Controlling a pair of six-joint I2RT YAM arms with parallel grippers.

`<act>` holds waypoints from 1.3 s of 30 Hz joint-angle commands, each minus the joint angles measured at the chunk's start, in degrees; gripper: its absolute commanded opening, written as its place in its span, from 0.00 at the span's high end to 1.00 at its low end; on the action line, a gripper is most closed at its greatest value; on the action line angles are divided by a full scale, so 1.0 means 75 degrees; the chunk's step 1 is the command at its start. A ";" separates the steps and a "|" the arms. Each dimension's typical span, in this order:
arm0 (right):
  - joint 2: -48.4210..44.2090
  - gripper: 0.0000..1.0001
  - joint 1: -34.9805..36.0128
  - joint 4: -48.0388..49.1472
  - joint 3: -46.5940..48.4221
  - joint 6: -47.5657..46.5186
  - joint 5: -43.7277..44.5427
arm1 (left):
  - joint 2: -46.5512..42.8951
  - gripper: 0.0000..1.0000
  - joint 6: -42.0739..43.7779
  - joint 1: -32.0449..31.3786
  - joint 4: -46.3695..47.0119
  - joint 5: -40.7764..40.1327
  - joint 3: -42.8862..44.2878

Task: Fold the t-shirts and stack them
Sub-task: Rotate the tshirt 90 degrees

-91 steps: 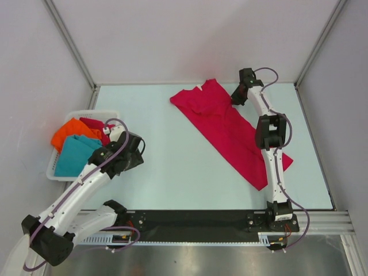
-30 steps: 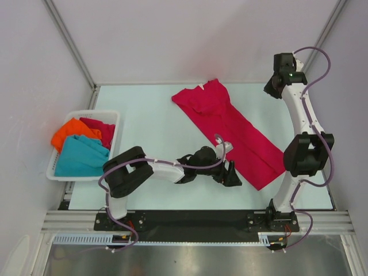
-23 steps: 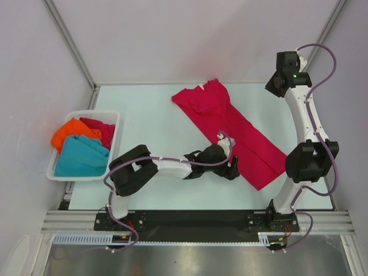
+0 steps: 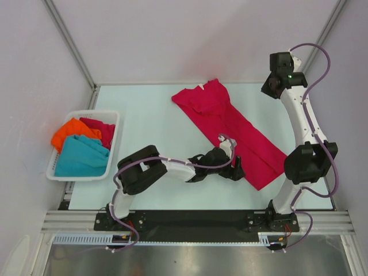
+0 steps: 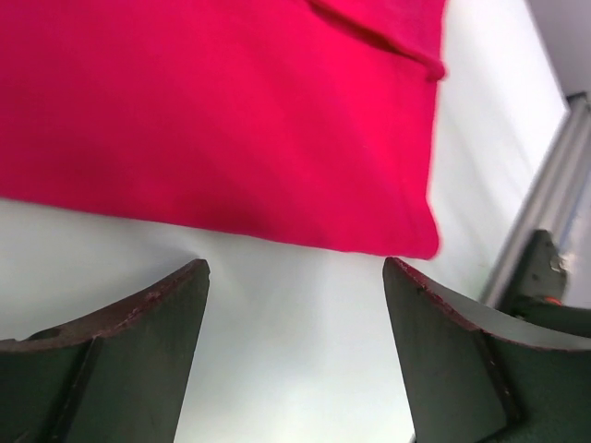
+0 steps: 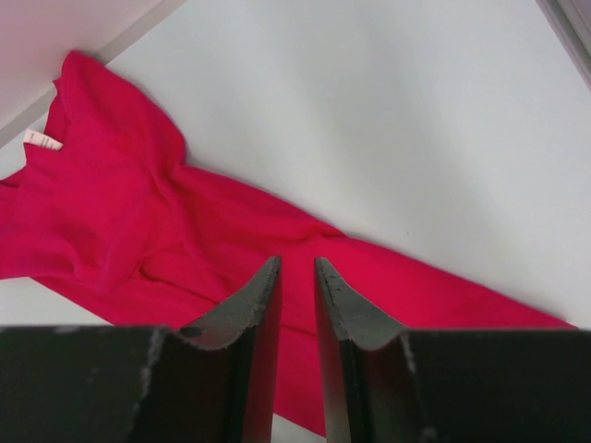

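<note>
Tabletop (image 4: 155, 121) lies open between basket (image 4: 113, 138) and spread red t-shirt (image 4: 230, 123).

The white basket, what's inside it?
Three bunched shirts fill the white basket: an orange t-shirt, a teal t-shirt and a red t-shirt. Anything underneath them is covered, so I can't see it.

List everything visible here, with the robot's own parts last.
spread t-shirt: one, crimson, flat on the table, diagonal from far centre to near right
basket: one, white, table's left edge
orange t-shirt: one, in basket
teal t-shirt: one, in basket
second crimson t-shirt: one, in basket
table: one, pale
left hand: dark, open, empty, low by the spread t-shirt's near edge
right hand: dark, narrow gap, empty, raised at far right
</note>
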 commanded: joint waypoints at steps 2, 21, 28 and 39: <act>-0.0214 0.75 0.0210 -0.0207 0.0570 -0.0061 0.0383 | 0.0221 0.18 -0.0854 -0.0163 0.1117 0.1007 -0.0071; -0.0214 0.74 0.0269 -0.0688 0.1239 -0.0271 0.0794 | 0.0749 0.21 -0.0902 -0.0164 0.0874 -0.0303 -0.0049; -0.0190 0.74 0.0269 -0.0665 0.1168 -0.0283 0.0794 | 0.0771 0.22 -0.1065 -0.0234 -0.0451 -0.1687 0.0362; -0.0331 0.75 0.0163 -0.0524 0.0840 -0.0283 0.0712 | 0.1065 1.00 -0.1241 -0.0269 -0.0652 -0.1055 0.0737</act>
